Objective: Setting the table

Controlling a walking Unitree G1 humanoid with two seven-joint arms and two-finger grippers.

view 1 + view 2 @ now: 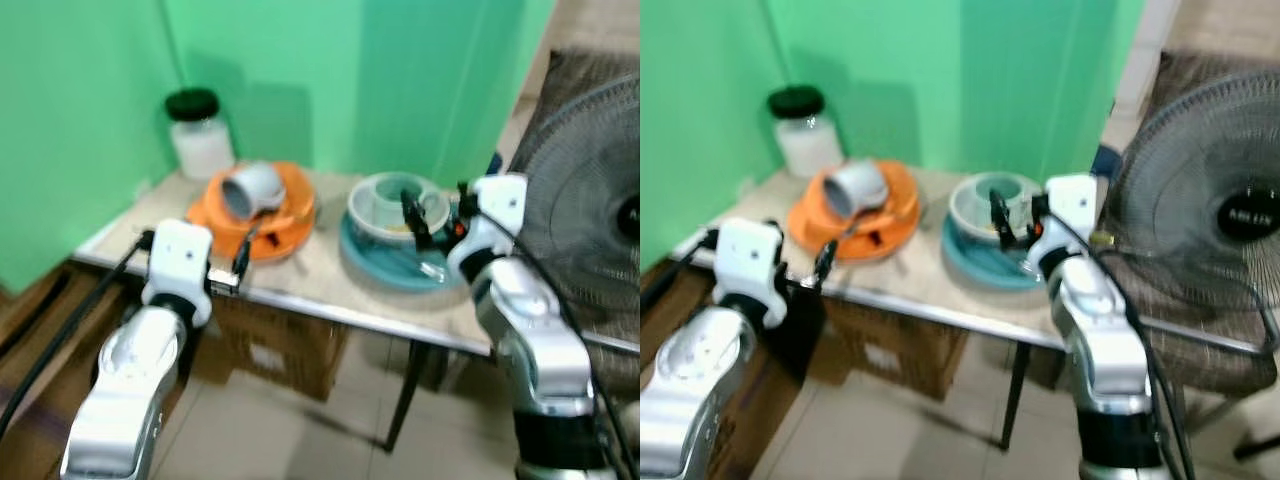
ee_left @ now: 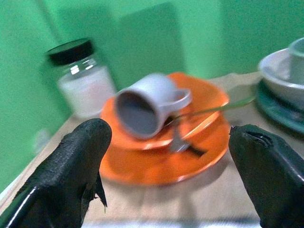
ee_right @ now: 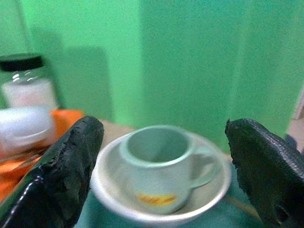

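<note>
On the small table (image 1: 330,290) two stacked orange plates (image 1: 268,228) carry a grey cup (image 1: 250,188) lying on its side and a spoon (image 2: 209,110). To their right a teal plate (image 1: 380,262) bears a pale bowl (image 1: 368,210) with a light green cup (image 3: 161,164) standing upright inside. My left gripper (image 1: 243,258) is open at the table's front edge, just before the orange plates. My right gripper (image 1: 418,222) is open right at the bowl, its fingers (image 3: 61,171) spread less wide than the bowl.
A glass jar with a black lid (image 1: 198,130) stands at the back left corner against the green wall. A large standing fan (image 1: 1210,220) is close on the right. Cardboard boxes (image 1: 280,350) sit under the table.
</note>
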